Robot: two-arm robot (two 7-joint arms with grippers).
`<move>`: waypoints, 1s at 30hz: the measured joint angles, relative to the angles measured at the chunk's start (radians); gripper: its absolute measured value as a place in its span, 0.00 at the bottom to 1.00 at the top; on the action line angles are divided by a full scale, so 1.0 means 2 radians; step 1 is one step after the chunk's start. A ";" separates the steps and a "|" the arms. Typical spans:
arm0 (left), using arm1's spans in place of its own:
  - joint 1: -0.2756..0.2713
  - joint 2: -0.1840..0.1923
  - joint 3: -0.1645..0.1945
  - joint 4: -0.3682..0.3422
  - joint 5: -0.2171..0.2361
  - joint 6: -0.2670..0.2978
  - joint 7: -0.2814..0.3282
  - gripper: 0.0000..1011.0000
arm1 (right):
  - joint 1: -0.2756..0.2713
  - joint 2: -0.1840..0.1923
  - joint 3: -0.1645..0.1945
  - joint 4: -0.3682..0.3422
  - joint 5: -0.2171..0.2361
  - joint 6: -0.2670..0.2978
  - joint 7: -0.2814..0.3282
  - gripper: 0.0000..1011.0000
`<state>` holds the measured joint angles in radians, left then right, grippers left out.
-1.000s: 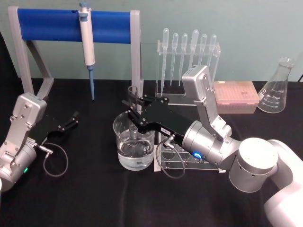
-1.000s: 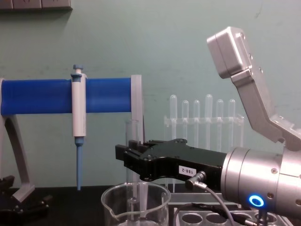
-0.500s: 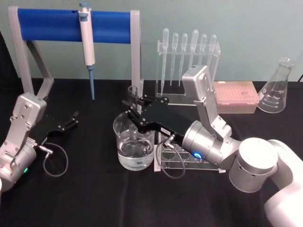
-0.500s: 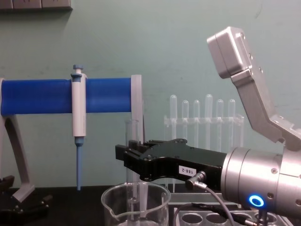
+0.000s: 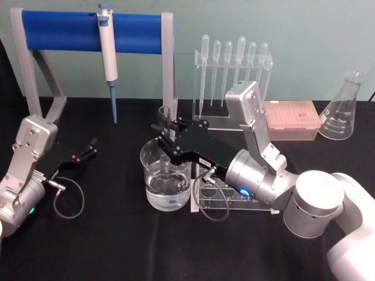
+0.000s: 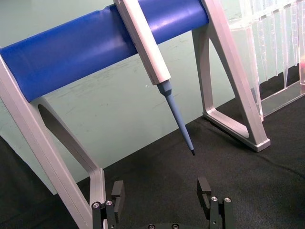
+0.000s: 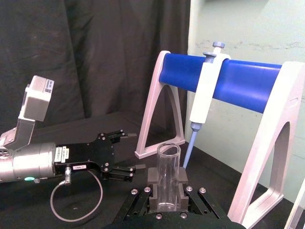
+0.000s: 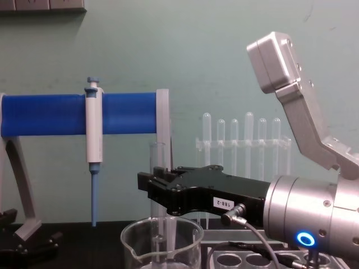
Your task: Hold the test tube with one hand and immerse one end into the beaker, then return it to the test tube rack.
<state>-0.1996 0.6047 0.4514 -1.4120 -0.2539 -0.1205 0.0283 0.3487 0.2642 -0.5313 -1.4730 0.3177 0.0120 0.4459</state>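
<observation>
From my station I see the right gripper (image 5: 166, 137) reaching over the middle of the table (image 5: 117, 246), its jaws clenched on the test tube (image 5: 166, 117). The right wrist view shows the tube (image 7: 167, 176) upright between the two pads, mouth open at the top. In the chest view the tube (image 8: 158, 154) stands vertical. Its upper part rises above the black gripper (image 8: 154, 190) and its lower part runs down past the rim of the beaker (image 8: 134, 232).

In the head view the beaker (image 5: 149, 175) sits directly under the gripper with clear liquid in its lower part. The tube's rounded end is inside the glass. I cannot tell whether it touches the liquid.

The clear test tube rack (image 5: 225, 196) lies just beside the beaker at its 3 o'clock, partly under the right wrist.

The left gripper (image 5: 88, 149) rests low on the table at the beaker's 9 o'clock, well apart from it. The left wrist view shows its jaws released (image 6: 160, 191), with nothing between them.

At the beaker's 11 o'clock, the white-and-blue pipettor (image 5: 107, 50) hangs from the blue bar stand (image 5: 64, 29). A row of plastic pipettes (image 5: 234, 58) stands at 1 o'clock. A pink tip box (image 5: 291, 117) and a conical flask (image 5: 343, 108) sit out toward 2 o'clock.
</observation>
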 joint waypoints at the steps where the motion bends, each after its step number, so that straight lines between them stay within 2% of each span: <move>1: 0.000 0.000 0.000 0.000 0.000 0.000 0.000 0.99 | 0.000 0.000 0.000 0.000 0.000 0.000 0.000 0.23; 30: 0.000 0.000 0.000 0.000 0.000 0.000 0.000 0.99 | 0.000 0.000 0.000 0.000 0.000 0.000 0.000 0.23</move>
<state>-0.1995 0.6047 0.4514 -1.4120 -0.2539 -0.1205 0.0283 0.3488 0.2642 -0.5313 -1.4730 0.3178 0.0120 0.4459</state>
